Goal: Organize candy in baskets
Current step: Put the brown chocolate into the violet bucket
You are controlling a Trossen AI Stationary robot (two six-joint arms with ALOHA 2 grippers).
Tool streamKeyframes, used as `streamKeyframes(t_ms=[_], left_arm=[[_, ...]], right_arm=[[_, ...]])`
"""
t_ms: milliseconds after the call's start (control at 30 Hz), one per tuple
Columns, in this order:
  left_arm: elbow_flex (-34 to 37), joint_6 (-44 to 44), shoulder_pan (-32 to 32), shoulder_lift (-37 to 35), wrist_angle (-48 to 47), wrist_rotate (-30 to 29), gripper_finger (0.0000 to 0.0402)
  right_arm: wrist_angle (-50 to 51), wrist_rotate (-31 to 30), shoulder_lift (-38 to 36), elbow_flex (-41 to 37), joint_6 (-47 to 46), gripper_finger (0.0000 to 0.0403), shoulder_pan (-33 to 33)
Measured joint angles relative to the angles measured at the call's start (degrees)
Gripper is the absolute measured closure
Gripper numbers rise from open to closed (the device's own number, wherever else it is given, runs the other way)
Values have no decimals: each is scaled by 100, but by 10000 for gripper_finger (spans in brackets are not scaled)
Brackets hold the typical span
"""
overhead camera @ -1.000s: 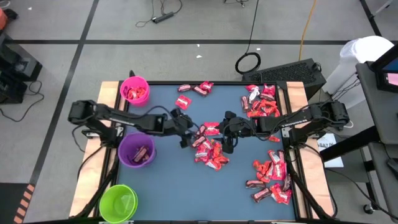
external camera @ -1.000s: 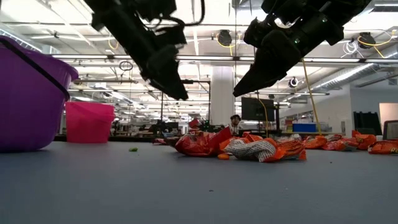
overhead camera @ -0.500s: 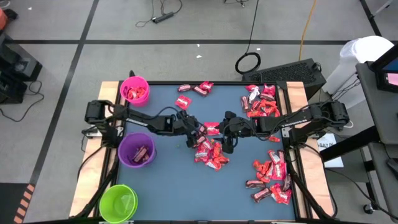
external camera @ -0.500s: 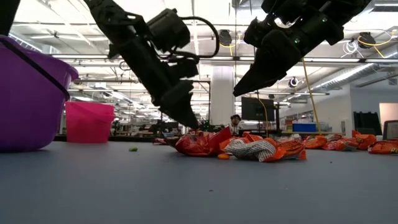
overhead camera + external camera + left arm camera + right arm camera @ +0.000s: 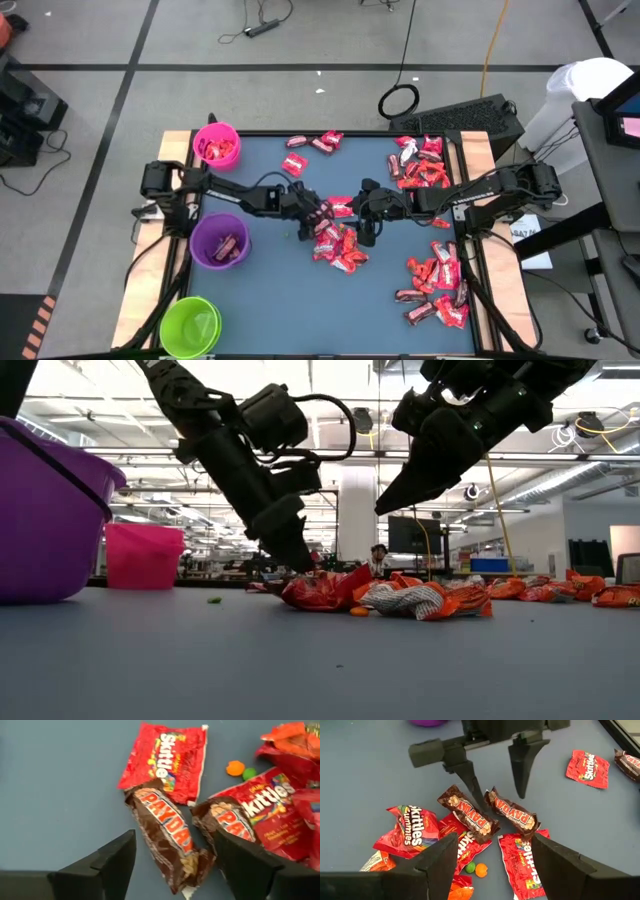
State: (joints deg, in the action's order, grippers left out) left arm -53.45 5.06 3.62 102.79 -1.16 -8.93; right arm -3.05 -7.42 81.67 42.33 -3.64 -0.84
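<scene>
In the left wrist view my left gripper (image 5: 174, 839) is open over the middle candy pile (image 5: 336, 242). Its fingers stand on either side of a dark brown candy bar (image 5: 169, 838) that lies flat on the table. A second brown bar (image 5: 226, 821) lies by one finger. In the low view the left gripper (image 5: 300, 563) reaches down to the pile. My right gripper (image 5: 495, 839) is open and hangs above the same pile (image 5: 395, 596), opposite the left one. The pink basket (image 5: 216, 146) and the purple basket (image 5: 220, 242) hold candy. The lime green basket (image 5: 190, 325) stands at the near left corner. My left gripper comes at the brown bar (image 5: 513, 815) slanting down from the table's left, fingers across it. One fingertip (image 5: 479, 800) sits low between the two brown bars. Whether either finger touches a wrapper, I cannot tell.
More candy lies in groups at the far edge (image 5: 312, 145), the far right (image 5: 420, 166) and the near right (image 5: 437, 287). Loose orange and green specks (image 5: 476, 869) lie in the pile. Bare blue table (image 5: 280, 300) shows in the near middle.
My left gripper has moved mostly straight down, over the left edge of the middle pile, and now straddles a brown bar.
</scene>
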Motion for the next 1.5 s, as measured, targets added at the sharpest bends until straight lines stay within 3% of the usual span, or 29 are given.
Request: streamKeyframes(t_ms=[667, 1067, 1500], left_arm=[[-2, -151, 140, 68, 4, 15, 346], [-11, -85, -217, -1136, -1124, 15, 350], [-11, 823, -1096, -2936, -2659, 17, 350]], right_arm=[[11, 0, 0, 2, 2, 163, 0], [22, 0, 0, 2, 2, 163, -1], [24, 0, 0, 2, -2, 163, 0]])
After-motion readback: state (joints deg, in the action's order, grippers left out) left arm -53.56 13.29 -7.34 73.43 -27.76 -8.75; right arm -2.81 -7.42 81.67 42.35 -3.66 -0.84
